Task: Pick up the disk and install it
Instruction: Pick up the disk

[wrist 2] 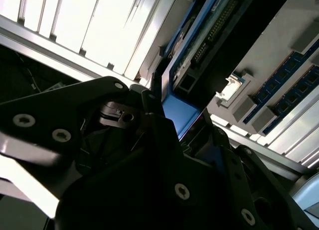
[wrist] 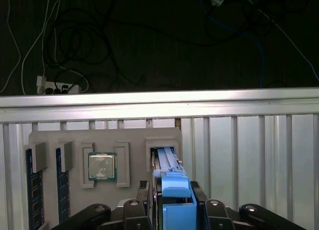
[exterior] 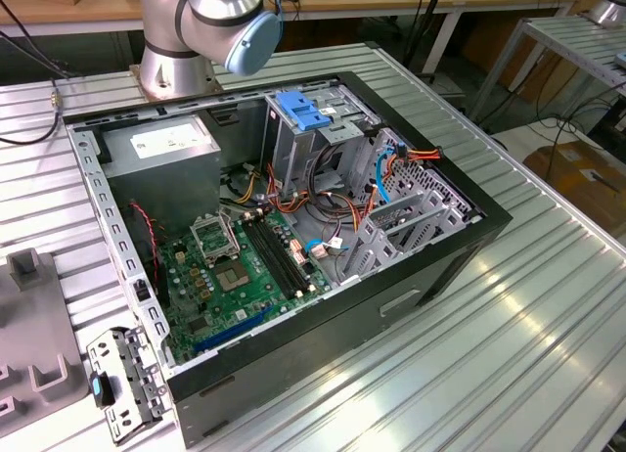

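Claw (wrist: pixel 171 189) narrowly open, my fingers (wrist: pixel 195 191) clamped on both sides of the disk (wrist: pixel 167 160), which stands on edge in the grey tray (wrist: pixel 134 140) slot, just beside the processor (wrist: pixel 102 166).

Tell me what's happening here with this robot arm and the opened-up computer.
The arm's claw is at the disk, which stands on edge in a slot of the gray holder tray, beside a processor chip and memory sticks. The disk is not yet in the open computer case, which lies on the metal table.
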Available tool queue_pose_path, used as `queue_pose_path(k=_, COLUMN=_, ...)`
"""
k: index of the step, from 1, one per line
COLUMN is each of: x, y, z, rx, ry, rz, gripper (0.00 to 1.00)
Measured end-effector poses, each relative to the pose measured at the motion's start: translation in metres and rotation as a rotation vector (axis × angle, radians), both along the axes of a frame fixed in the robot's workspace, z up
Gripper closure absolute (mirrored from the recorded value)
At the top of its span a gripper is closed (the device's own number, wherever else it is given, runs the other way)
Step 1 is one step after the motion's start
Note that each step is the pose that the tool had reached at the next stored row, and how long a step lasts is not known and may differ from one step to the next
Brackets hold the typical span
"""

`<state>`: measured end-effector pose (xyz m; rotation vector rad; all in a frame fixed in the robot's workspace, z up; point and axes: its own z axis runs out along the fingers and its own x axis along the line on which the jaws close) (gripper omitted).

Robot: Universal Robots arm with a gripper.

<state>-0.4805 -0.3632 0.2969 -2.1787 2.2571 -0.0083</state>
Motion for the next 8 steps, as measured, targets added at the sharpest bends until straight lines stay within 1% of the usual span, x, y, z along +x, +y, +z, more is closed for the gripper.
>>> queue_pose_path(k=8, x=0.0003, y=0.0000, z=0.0000, rx=0.0000, ry=0.0000, rz=0.000, gripper=0.55)
